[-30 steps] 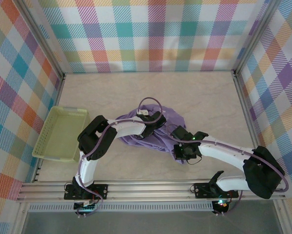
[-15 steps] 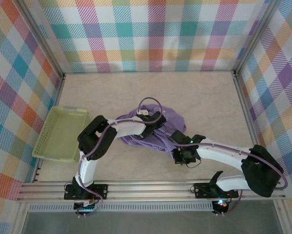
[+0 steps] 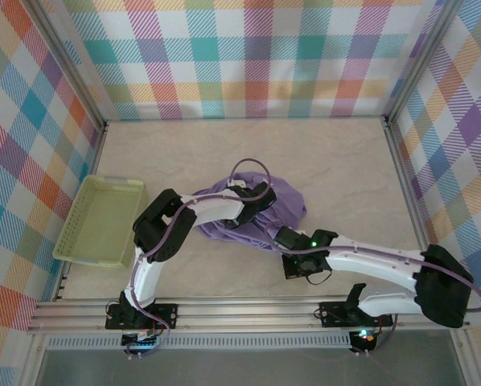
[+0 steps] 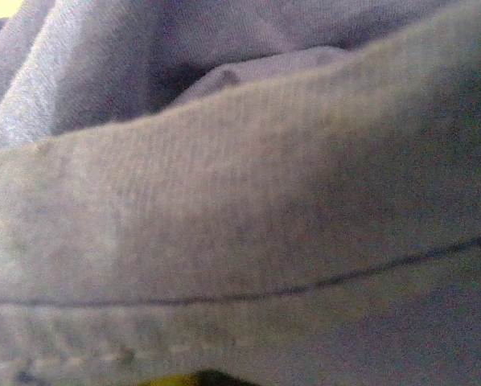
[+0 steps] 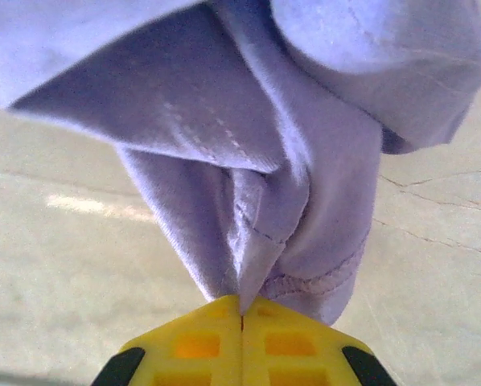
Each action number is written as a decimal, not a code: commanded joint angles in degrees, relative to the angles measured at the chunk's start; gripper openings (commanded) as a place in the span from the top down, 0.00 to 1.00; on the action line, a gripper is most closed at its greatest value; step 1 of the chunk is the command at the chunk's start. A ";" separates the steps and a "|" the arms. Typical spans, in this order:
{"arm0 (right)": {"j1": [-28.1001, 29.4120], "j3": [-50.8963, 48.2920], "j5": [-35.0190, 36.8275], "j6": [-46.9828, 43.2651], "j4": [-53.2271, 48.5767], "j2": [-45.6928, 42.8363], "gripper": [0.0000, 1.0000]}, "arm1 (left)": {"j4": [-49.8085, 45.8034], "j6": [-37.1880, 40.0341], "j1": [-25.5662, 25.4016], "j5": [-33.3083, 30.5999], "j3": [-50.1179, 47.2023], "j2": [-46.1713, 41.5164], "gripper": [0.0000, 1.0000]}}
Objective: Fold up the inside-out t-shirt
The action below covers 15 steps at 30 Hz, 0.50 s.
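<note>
My right gripper point(image 5: 241, 318) pinches a near hem of the inside-out t-shirt point(image 5: 305, 161), whose bunched cloth lies beyond toward my left gripper point(image 3: 251, 207), its jaws' state unreadable.

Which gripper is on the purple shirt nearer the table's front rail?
The right gripper, shut on the hem of the wrinkly lavender fabric t-shirt; the left gripper sits farther back.

**Enclosure and Work Surface**

Back wall point(image 3: 256, 56), left wall point(image 3: 23, 145) and right wall point(image 3: 458, 145) were panels printed in pastel plaid of teal, orange, purple and yellow. Bare metal corner posts stood at upper left point(image 3: 63, 63) and upper right point(image 3: 424, 60). The table top point(image 3: 337, 161) was pale beige and marble-look with fine dark veins. It carried a soft streak of reflected light point(image 5: 96, 207). A slotted aluminium rail point(image 3: 248, 310) ran along the lower frame.
</note>
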 commanded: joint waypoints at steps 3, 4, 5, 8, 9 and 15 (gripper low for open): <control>1.63 3.13 4.58 -4.42 -3.34 -12.63 1.00 | -5.06 0.37 0.99 2.87 0.13 3.63 0.71; 1.71 3.39 4.60 -6.04 -2.20 -15.04 1.00 | -5.14 0.84 0.86 3.00 0.28 3.43 0.72; 1.65 3.86 4.57 -7.49 -1.20 -16.87 1.00 | -5.15 1.42 0.77 3.16 0.45 3.04 0.71; 1.68 5.62 4.08 -11.21 1.59 -19.35 1.00 | -5.73 3.11 0.19 2.66 0.73 1.65 0.71; 1.64 6.18 4.34 -12.38 2.45 -19.78 1.00 | -5.93 3.65 0.03 2.67 0.81 1.11 0.71; 1.47 9.67 7.37 -15.56 5.48 -17.68 1.00 | -4.35 6.95 -1.00 4.04 -2.88 -5.51 0.60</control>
